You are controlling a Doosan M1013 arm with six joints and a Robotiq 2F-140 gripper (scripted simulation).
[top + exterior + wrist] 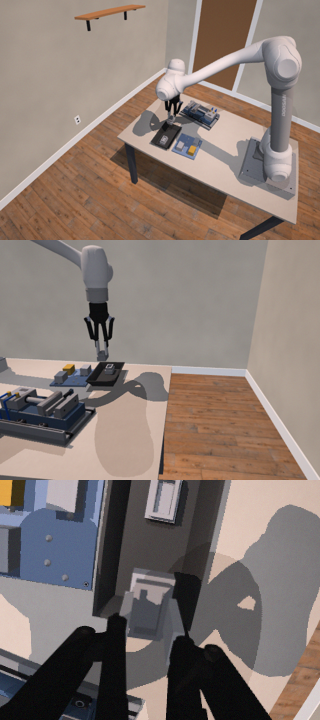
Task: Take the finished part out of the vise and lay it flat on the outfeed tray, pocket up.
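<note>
My gripper (170,119) (102,353) (148,609) is shut on the finished part (170,120) (102,356) (148,606), a small grey block with a pocket. It holds the part in the air above the near end of the black outfeed tray (174,131) (96,376) (116,527). Another grey pocketed part (163,140) (109,368) (164,496) lies on the tray floor at its far end. The blue and grey vise (200,114) (43,410) stands on the table with its jaws empty.
A blue fixture plate (186,149) (74,380) (44,542) beside the tray carries grey blocks and an orange block (192,150) (68,368) (10,482). The arm's base (268,170) stands at the table's right end. The table edge (165,420) borders the wooden floor.
</note>
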